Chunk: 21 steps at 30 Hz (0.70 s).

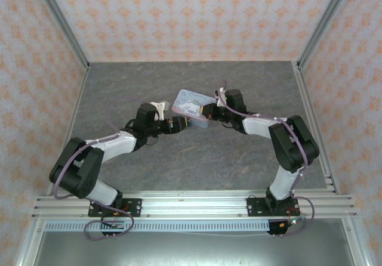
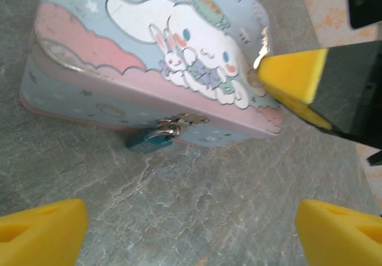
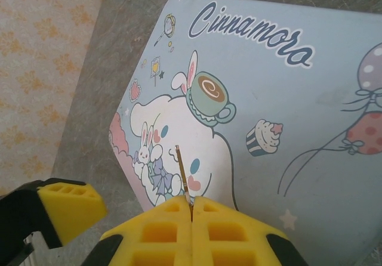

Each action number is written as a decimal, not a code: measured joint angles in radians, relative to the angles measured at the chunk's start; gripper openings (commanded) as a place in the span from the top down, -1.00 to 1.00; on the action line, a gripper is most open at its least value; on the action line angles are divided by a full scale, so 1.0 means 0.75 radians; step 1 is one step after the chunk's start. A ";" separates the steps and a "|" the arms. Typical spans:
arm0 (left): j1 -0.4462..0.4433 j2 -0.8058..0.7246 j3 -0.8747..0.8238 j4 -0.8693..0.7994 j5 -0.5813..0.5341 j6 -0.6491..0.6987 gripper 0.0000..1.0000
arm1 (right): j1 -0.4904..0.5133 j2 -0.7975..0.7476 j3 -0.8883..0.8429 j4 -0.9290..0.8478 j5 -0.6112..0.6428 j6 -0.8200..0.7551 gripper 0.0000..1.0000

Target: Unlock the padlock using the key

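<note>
The right gripper pinches the key, so pickup is done. The padlock hangs, apparently locked, on the tin before the wide-open left gripper; inserting and turning remain

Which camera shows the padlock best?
Left wrist: the padlock hangs from the clasp of the tin, close and sharp. In the top external view it is too small to tell; the right wrist faces the tin's lid.
</note>
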 measured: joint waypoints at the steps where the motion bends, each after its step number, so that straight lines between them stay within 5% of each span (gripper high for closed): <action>1: -0.003 0.020 0.002 0.010 -0.001 0.008 -0.73 | 0.000 0.000 0.000 0.000 -0.001 -0.005 1.00; 21: -0.112 0.338 0.159 0.079 -0.032 0.156 -0.40 | 0.000 -0.021 0.001 -0.058 -0.006 -0.109 1.00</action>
